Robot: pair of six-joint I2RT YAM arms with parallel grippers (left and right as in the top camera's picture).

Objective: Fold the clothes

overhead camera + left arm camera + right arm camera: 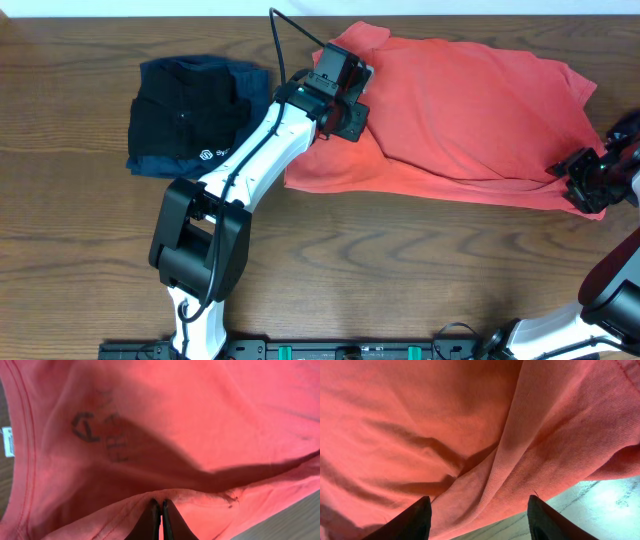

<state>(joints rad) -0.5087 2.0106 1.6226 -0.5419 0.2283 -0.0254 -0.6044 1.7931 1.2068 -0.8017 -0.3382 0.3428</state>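
Coral T-shirt (470,110) lies rumpled on the tabletop (400,270), right of centre: soft, light, limp
Left claw (161,504) shut but empty above the shirt; right claw (479,500) released, fingers apart at the shirt's near right corner. I judge the cloth sags and bunches wherever unsupported, so I'd grip hems or seams at two corners, never the single-layer middle

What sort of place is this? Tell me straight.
Likely a robotics lab bench for folding practice: a wooden table, a robot arm over it, a coral T-shirt beside a folded black garment.
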